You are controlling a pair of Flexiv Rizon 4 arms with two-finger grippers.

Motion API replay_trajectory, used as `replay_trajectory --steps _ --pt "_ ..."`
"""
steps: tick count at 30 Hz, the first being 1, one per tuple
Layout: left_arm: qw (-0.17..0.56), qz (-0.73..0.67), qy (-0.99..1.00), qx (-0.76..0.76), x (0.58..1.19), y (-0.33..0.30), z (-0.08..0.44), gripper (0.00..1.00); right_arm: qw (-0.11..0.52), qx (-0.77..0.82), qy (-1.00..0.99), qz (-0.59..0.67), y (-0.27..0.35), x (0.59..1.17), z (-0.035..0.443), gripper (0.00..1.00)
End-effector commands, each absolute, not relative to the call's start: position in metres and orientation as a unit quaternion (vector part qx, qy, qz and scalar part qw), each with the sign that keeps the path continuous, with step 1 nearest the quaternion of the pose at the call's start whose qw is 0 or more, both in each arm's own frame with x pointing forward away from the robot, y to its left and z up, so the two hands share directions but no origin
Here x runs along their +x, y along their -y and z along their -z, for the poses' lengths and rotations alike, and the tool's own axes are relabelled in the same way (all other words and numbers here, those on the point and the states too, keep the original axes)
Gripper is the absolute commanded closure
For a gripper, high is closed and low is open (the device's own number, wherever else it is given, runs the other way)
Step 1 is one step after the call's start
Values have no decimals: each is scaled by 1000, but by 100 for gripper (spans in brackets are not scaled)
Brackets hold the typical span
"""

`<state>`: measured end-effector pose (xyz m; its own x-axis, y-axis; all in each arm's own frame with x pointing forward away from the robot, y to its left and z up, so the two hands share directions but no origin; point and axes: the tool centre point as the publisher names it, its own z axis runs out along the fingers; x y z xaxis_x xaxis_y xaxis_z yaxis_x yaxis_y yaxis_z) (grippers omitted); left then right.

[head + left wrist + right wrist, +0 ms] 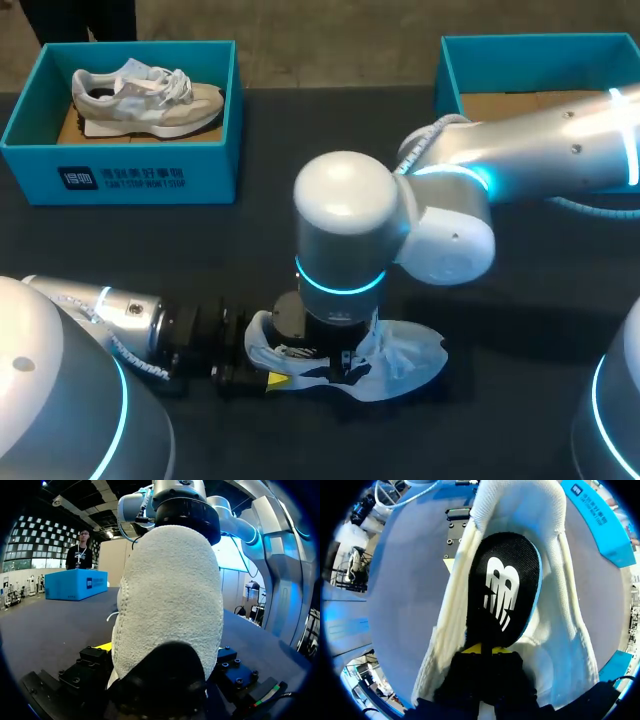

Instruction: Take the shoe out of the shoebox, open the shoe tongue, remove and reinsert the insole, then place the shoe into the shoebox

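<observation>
Head view puts the shoe (pixel 400 360) out on the table (pixel 150 250) at six o'clock, my left hand (pixel 272 381) clamping its heel from nine o'clock and my right hand (pixel 481 651) pinching the insole (pixel 502 590), so I judge the insole step underway and boxing not yet done.

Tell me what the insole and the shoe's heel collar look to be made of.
The insole: matte black fabric top with a printed white mark; its blue edge perhaps suggests foam beneath. The heel collar of the shoe: off-white looped, terry-like textile, judging by its nubbly surface and stitched seam.
</observation>
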<state>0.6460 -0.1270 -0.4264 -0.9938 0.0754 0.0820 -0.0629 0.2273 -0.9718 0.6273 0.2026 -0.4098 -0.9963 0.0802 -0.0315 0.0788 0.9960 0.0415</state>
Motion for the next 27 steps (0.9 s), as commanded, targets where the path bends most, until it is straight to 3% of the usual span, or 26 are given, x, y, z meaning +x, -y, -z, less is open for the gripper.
replay_trajectory --steps 1,27 --pt "55 -620 782 -2 647 128 429 100 32 35 -997 -65 -195 610 409 100" --pt "55 -620 782 -2 647 128 429 100 120 3 -969 -214 -183 613 356 100"
